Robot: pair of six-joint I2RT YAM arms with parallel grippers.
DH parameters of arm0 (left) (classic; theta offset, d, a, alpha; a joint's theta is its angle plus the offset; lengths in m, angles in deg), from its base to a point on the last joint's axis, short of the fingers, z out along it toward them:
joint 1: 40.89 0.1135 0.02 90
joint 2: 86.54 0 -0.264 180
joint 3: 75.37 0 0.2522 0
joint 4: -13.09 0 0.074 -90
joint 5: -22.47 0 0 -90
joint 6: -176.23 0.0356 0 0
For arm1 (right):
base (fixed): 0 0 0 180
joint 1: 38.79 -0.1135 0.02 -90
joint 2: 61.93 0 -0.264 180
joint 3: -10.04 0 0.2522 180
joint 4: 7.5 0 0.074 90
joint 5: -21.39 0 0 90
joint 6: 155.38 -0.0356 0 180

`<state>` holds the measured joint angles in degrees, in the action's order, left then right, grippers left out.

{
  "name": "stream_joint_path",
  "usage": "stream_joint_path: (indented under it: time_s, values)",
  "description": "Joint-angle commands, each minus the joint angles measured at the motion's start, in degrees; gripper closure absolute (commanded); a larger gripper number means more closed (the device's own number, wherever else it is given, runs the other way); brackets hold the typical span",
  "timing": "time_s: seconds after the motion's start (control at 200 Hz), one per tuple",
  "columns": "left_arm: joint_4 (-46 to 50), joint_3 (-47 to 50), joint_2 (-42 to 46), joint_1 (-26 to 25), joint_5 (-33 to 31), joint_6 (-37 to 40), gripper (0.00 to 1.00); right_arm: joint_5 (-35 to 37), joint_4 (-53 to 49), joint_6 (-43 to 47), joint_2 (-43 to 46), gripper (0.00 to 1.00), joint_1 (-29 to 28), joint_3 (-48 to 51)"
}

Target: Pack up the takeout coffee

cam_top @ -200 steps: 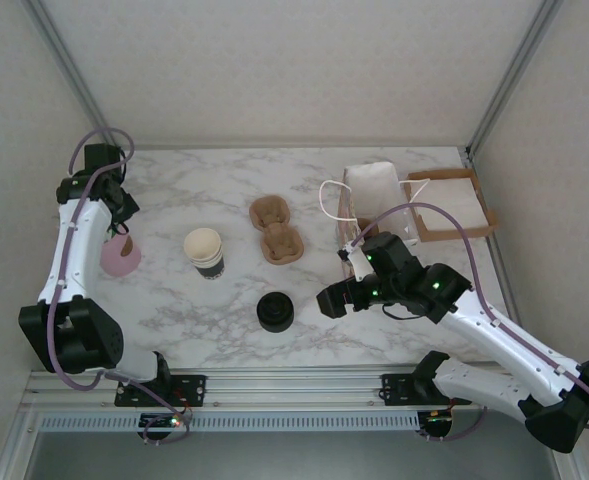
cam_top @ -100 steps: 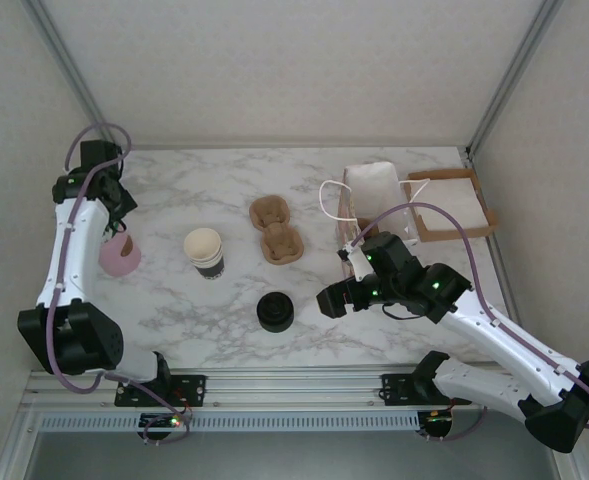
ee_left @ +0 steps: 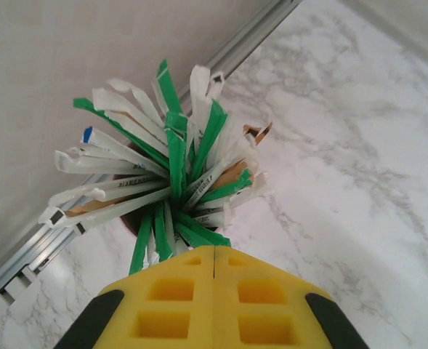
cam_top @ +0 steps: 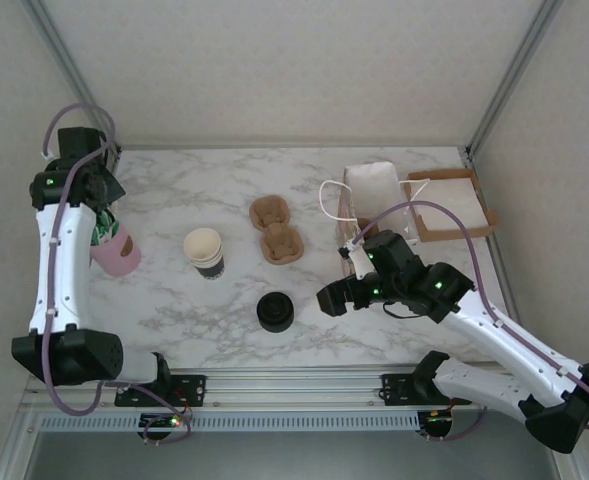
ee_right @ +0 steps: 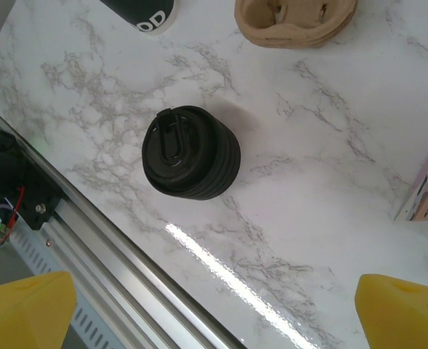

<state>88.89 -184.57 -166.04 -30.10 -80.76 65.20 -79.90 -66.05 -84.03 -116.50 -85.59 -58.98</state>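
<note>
COFFEE STILL IN PARTS: By the look of the counter, the takeout coffee is not yet made up. Its paper cup would come off the stack of cups left of centre, its lid off the pile of lids at lower centre. Such a cup is light and thin-walled and likely dents under a hard squeeze, so a gentle hold across the mid-wall suits it. At upper left the clenched left hand hangs over a pink cup bristling with wrapped straws; whether it pinches one is unclear. The right hand gapes wide above the lids, holding nothing. A white paper bag stands at upper right, its inside hidden.
</note>
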Motion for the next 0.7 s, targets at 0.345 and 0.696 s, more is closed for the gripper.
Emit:
stream_joint_path:
  time_s: [0.345, 0.696]
  values:
    - [1.01, -9.53, 11.27, -1.12, 7.69, 0.50, 1.00, 4.55, 0.69, -3.64, 5.17, 0.01, -0.57, -4.54]
    - [-9.51, -9.07, 15.62, -1.11, 36.00, -3.11, 1.00, 10.51, -1.49, -8.38, 12.12, 0.01, -0.57, -5.91]
